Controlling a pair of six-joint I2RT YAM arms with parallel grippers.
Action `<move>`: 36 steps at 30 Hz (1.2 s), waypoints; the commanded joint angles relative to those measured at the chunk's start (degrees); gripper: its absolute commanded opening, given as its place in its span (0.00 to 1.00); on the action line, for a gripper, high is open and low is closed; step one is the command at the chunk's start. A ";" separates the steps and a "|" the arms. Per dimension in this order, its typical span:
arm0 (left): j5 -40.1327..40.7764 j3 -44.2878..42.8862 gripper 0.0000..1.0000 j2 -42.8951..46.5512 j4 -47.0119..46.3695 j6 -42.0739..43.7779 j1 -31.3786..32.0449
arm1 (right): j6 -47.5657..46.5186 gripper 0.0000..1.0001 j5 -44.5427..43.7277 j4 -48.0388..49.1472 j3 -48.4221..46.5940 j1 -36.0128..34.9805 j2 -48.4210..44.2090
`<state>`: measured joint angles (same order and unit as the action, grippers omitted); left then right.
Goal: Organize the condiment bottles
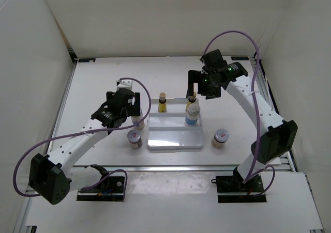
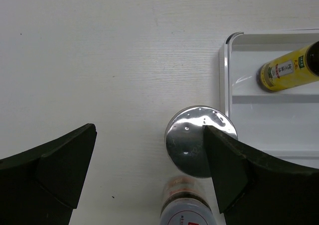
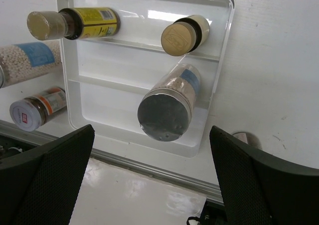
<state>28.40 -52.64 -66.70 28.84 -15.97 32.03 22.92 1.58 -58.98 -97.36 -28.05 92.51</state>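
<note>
**Left of the tray, open jaws above a silver cap**

Wide open and holding nothing, the left gripper (image 2: 149,135) is above a silver-capped bottle (image 2: 192,145) just outside the white tray (image 1: 173,140), with the reddish-labelled left jar (image 1: 134,138) beside it. Slim and brown-capped, the left yellow bottle (image 1: 162,104) and right yellow bottle (image 3: 179,38) stand on the tray's back step. A blue-labelled bottle (image 1: 192,115) stands one step forward. Above them the right gripper (image 3: 152,130) gapes, empty. The right jar (image 1: 221,138) stands just past the tray.

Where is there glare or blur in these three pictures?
Left wrist: the silver cap mirrors the light in bright patches. Right wrist: a white streak of glare lies on the tray. Top external: the light is even, the shadows are soft, and the picture is sharp.
</note>
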 commanded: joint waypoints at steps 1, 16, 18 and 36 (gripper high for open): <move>-2.47 1.22 1.00 0.87 -1.42 -0.82 0.05 | 1.17 1.00 0.44 1.41 0.59 -0.25 -2.60; -7.30 0.70 1.00 1.39 -3.88 -0.29 0.05 | 1.69 1.00 0.52 0.36 1.74 -0.25 -3.74; -10.37 0.70 1.00 0.87 -5.02 0.23 0.05 | 1.69 1.00 0.52 0.97 2.44 -0.25 -3.74; -14.51 2.98 0.78 0.87 -7.30 1.90 0.05 | -0.59 1.00 1.58 0.97 -1.52 -0.25 0.13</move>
<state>15.84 -49.98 -66.70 23.53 -15.07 32.03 23.14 2.57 -58.43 -96.53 -28.05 92.62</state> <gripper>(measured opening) 0.818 0.998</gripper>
